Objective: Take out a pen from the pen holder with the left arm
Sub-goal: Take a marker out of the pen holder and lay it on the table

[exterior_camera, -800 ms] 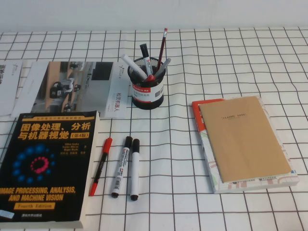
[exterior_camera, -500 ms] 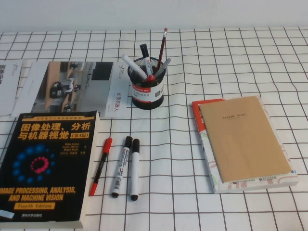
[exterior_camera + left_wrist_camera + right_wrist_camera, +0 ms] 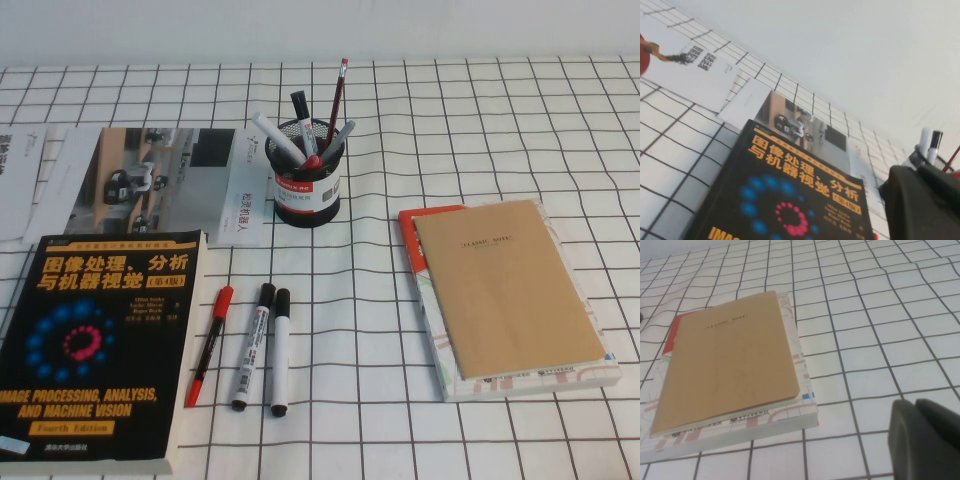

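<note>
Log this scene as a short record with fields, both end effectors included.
pen holder: black mesh cup, upright on the table, several standing pens in it
loose items: red pen, grey marker and white marker lying beside the textbook
right side: tan notebook on a stack
left end effector: shut, empty, in front of the textbook, short of the pen holder
right end effector: near the notebook, holding nothing
task state: no pen grasped yet

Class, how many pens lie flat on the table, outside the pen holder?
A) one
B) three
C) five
B: three pens lie side by side beside the book. The left pincer is in front of that book, and the right pincer is near the notebook.
</note>
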`<control>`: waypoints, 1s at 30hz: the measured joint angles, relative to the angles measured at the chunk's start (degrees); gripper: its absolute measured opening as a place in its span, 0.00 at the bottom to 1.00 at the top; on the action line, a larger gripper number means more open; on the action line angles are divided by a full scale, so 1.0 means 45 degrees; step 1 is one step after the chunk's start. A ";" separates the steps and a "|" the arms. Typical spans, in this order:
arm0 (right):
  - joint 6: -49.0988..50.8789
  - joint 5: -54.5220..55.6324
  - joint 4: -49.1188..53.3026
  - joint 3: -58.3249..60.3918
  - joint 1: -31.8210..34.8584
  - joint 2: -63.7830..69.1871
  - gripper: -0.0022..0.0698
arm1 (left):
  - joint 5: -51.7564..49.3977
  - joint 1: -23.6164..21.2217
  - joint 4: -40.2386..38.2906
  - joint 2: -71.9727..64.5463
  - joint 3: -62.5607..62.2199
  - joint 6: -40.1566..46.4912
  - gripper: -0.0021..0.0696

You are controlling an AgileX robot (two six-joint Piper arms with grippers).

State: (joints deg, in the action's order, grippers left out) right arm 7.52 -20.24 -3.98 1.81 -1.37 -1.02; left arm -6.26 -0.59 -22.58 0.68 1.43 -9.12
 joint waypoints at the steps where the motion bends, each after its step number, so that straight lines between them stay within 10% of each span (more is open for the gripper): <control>1: 0.0000 0.0000 0.0000 0.0000 0.0000 0.0000 0.01 | 0.0030 0.0000 -0.0136 0.0000 0.0000 -0.0088 0.03; 20: 0.0000 0.0000 0.0000 0.0000 0.0000 0.0000 0.01 | 0.0605 0.0000 -0.0538 -0.0066 -0.0693 -0.1253 0.03; 30: 0.0000 0.0000 0.0000 0.0000 0.0000 0.0000 0.01 | -0.1836 0.0000 0.0438 -0.4260 -0.5032 0.3917 0.03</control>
State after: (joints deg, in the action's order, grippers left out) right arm 7.52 -20.24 -3.98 1.81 -1.37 -1.02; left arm -14.52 -0.59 -20.62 -18.49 -21.21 8.50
